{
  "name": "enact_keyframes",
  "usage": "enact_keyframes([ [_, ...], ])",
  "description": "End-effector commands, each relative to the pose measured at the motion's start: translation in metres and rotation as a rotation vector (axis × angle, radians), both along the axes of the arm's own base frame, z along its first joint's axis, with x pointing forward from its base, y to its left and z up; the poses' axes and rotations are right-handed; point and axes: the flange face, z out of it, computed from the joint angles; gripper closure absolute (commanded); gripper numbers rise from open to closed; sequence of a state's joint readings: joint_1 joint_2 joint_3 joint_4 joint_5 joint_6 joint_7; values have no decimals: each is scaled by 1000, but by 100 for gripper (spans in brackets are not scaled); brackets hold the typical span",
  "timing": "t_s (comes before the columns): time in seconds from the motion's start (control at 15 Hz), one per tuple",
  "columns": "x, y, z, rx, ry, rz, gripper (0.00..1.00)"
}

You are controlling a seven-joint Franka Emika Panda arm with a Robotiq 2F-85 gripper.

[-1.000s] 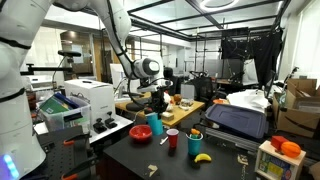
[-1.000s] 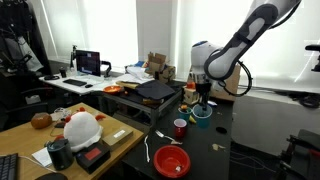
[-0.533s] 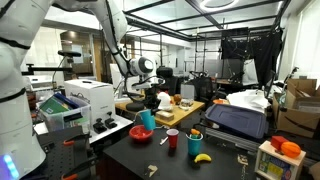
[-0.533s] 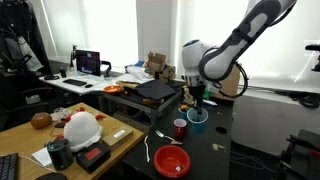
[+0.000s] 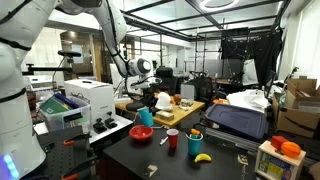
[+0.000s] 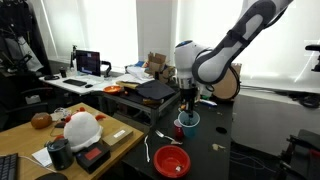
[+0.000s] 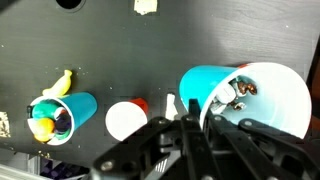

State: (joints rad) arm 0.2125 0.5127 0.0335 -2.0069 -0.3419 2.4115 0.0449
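Note:
My gripper is shut on the rim of a teal cup, which hangs tilted just above the dark table. Inside the cup I see a pale lining and something small and brownish. In both exterior views the teal cup hangs under the gripper. A red cup with a white inside stands right next to it. A red bowl sits close by on the table.
A second blue cup filled with small objects stands beside a banana. A black case, a white printer and cluttered desks ring the table.
The arm has carried the teal cup sideways, leftward in both exterior views, closer to the red cup and red bowl. The gripper has stayed shut on it.

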Motion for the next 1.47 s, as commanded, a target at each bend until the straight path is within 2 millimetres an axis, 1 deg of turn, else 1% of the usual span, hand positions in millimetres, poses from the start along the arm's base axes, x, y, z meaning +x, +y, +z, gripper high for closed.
enact_keyframes([
  [0.0, 12, 19, -4, 9, -53, 23, 99],
  [0.33, 34, 46, 0, 35, -136, 82, 99],
  [0.47, 42, 53, -2, 31, -157, 92, 99],
  [0.6, 46, 59, -12, 15, -168, 103, 99],
  [1.0, 47, 77, -46, -53, -231, 158, 99],
  [1.13, 47, 83, -52, -83, -274, 194, 99],
  [1.4, 45, 92, -54, -145, -373, 270, 99],
])
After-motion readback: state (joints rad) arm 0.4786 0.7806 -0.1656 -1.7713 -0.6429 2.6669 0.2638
